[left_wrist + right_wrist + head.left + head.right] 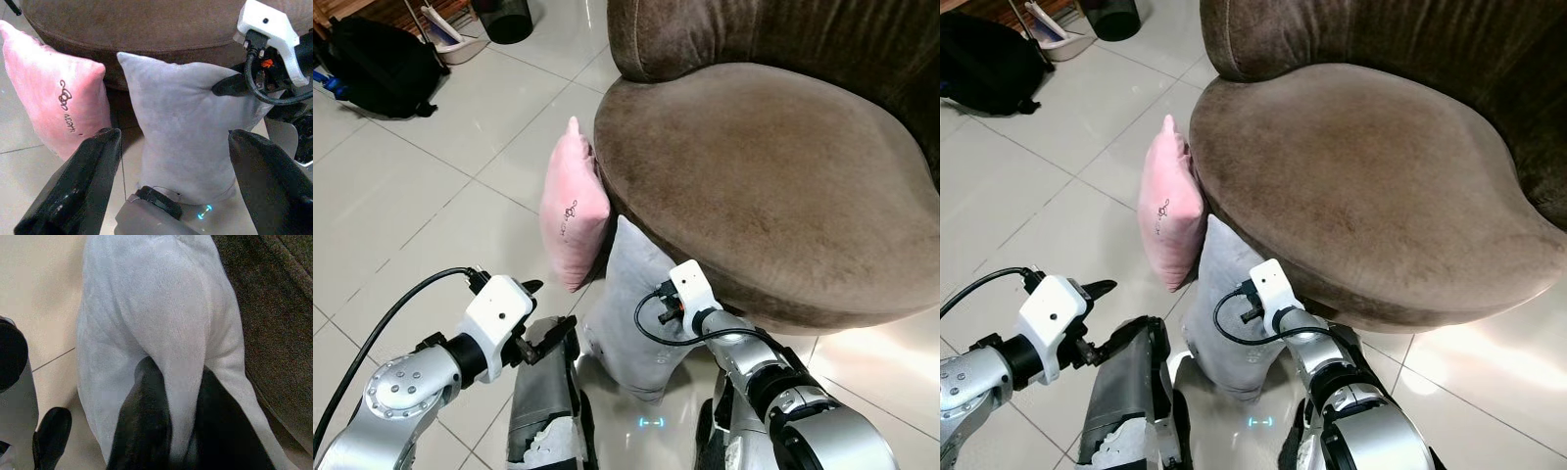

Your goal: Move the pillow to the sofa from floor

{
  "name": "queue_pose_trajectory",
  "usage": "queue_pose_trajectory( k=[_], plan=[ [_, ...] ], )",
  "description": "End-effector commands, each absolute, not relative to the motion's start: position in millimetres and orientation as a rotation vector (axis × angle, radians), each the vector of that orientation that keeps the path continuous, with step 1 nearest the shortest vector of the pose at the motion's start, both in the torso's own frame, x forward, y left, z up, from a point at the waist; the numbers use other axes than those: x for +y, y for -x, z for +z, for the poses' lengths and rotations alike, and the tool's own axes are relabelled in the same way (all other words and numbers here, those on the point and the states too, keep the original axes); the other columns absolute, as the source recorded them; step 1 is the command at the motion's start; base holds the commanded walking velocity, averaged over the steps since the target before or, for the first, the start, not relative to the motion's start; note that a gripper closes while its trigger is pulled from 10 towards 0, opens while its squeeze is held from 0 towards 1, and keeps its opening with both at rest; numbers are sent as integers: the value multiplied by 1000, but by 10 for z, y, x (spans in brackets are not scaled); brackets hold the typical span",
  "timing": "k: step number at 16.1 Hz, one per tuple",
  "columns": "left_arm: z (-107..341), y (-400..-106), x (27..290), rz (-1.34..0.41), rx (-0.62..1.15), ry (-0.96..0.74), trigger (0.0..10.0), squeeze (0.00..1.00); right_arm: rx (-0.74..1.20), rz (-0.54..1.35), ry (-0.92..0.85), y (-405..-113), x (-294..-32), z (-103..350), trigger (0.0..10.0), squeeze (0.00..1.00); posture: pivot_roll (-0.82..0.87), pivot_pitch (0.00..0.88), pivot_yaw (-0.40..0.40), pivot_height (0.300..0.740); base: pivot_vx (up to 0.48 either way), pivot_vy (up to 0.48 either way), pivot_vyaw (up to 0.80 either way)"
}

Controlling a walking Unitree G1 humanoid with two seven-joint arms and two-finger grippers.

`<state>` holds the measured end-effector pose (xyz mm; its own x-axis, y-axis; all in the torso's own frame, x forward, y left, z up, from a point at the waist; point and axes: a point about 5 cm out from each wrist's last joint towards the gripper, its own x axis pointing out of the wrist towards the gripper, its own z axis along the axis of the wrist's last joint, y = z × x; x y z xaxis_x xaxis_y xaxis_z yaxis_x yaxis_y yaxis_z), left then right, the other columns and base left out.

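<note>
Grey pillow [636,313] upright on the tiled floor [431,225], leaning against the front of the brown sofa [754,186], just below the seat edge. Pink pillow [570,211] also propped against the sofa, beside the grey one with a small gap between them.

Right gripper [178,421] at the sofa-side edge of the grey pillow, fingers [146,426] closed on a pinched ridge of the fabric, one on each face of the fold. Left gripper [171,161] out in front of the sofa, facing the grey pillow's broad face, fingers [83,181] spread wide and holding nothing, pillow centred in the gap but not yet touched.

Step in hand, by the look of it: securing the grey pillow before the lift, one side pinched and the other side still open. Floor-to-sofa transfer barely begun, since the pillow's bottom edge sits on the tiles.

Next move probably: bring the open fingers in to the pillow's free side, close on the fabric, then raise the pillow above the seat edge and carry it over the cushion. Needs enough height to clear the overhanging lip of the sofa. Soft filling likely to sag and slip from a thin pinch, so a deeper bite advisable. Pink pillow close enough to topple once its neighbour goes.
</note>
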<state>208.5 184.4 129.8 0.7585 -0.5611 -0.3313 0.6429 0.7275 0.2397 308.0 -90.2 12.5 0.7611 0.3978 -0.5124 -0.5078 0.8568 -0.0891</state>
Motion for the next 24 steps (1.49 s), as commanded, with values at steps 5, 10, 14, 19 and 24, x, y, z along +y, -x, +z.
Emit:
queue_pose_trajectory(
  k=[5, 10, 14, 19, 24],
  plan=[
    [1201, -2188, 1822, -645, 223, -353, 10000, 0, 446, 627, 22, -3061, -743, 209, 0, 0, 188, 203, 25, 520, 0, 0, 0],
    [1330, -2319, 1738, -554, 92, -268, 10000, 0, 77, 766, -272, -3056, -865, 1015, 0, 0, 114, 132, -1, 520, 0, 0, 0],
    [1596, -2511, 1668, -586, -49, -221, 10000, 0, -238, 449, -431, -3191, -1272, 1920, 0, 0, 69, 88, 15, 520, 0, 0, 0],
    [1853, -2670, 1656, -503, -153, -222, 10000, 0, -400, 152, -399, -3144, -1598, 2559, 10000, 0, 39, 41, 23, 520, 0, 0, 0],
    [2061, -2790, 1672, -270, -215, -254, 10000, 0, -383, 40, -246, -3053, -1592, 2505, 10000, 0, 36, 14, 28, 565, 0, 0, 0]
  ],
)
